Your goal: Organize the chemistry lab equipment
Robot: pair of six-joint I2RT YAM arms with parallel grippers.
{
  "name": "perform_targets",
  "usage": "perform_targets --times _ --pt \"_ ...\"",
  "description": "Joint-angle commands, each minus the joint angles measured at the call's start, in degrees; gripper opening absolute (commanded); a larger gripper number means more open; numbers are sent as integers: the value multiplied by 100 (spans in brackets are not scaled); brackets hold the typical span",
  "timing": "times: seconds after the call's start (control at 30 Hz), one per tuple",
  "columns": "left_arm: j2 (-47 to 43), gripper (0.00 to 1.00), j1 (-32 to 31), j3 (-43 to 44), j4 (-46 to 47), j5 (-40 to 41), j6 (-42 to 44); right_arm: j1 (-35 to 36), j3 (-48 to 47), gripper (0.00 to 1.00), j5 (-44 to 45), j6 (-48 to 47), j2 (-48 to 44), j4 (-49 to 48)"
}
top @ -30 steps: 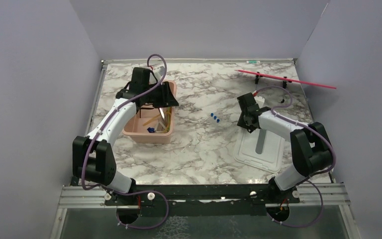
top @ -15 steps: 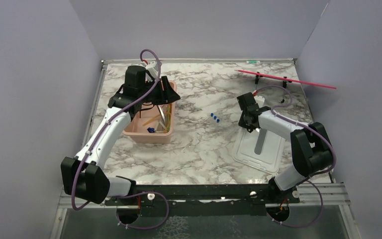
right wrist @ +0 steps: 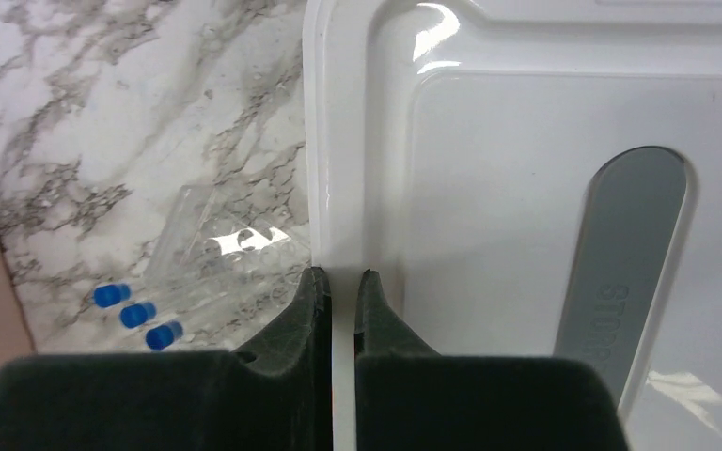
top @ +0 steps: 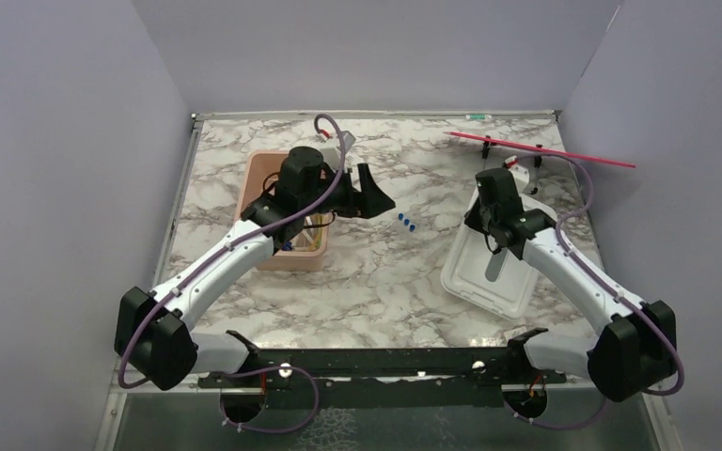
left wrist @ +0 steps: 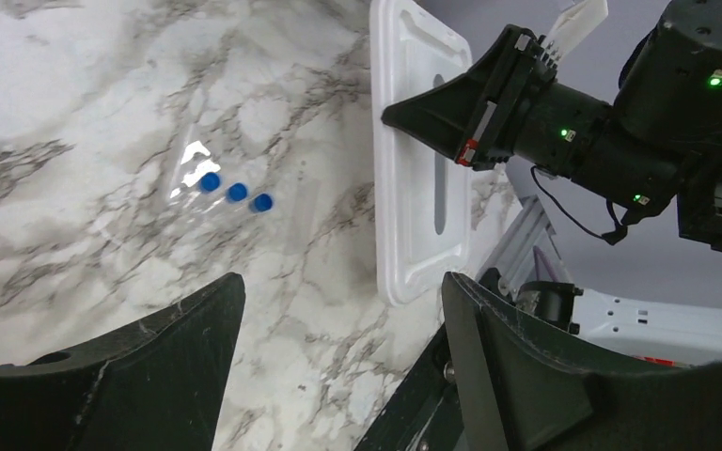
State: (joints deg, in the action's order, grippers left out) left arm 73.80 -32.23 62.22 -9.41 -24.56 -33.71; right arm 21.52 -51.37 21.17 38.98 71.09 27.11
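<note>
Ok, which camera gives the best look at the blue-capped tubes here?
Left wrist: all three blue-capped tubes lie whole on the marble table, nothing across them. Right wrist shows them close but cornered beside the white lid that the right hand pinches. Top external shows only three blue dots.

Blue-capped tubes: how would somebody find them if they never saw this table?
Start at the marble table, with a pink tub on its left and a white lid on its right. In the open gap between them lie three clear tubes side by side. Their tiny bright blue caps are the only blue dots out on the marble.
</note>
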Motion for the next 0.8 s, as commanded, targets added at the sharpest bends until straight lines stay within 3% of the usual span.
perform_targets --times 0.0,0.13,0.27,0.5,0.57,0.77 --pt "309 80 -780 -304 1210 410 -444 -34 -155 1 -469 92 -625 83" --pt "804 80 -1532 -334 1909 769 -600 -34 -113 1 -959 239 -1074 -92" --pt "1281 81 -1847 -231 2202 1023 -634 -31 -140 1 -1303 443 -1407 -144" --pt "1750 79 -2096 -98 2733 338 -711 -32 -157 1 -1602 665 -1569 -223" --pt "1858 75 -2181 -69 2753 333 -681 -34 -162 1 -1726 718 -1562 -288" --pt "2169 50 -2289 30 2784 250 -812 -34 -201 1 -1888 820 -1597 -400"
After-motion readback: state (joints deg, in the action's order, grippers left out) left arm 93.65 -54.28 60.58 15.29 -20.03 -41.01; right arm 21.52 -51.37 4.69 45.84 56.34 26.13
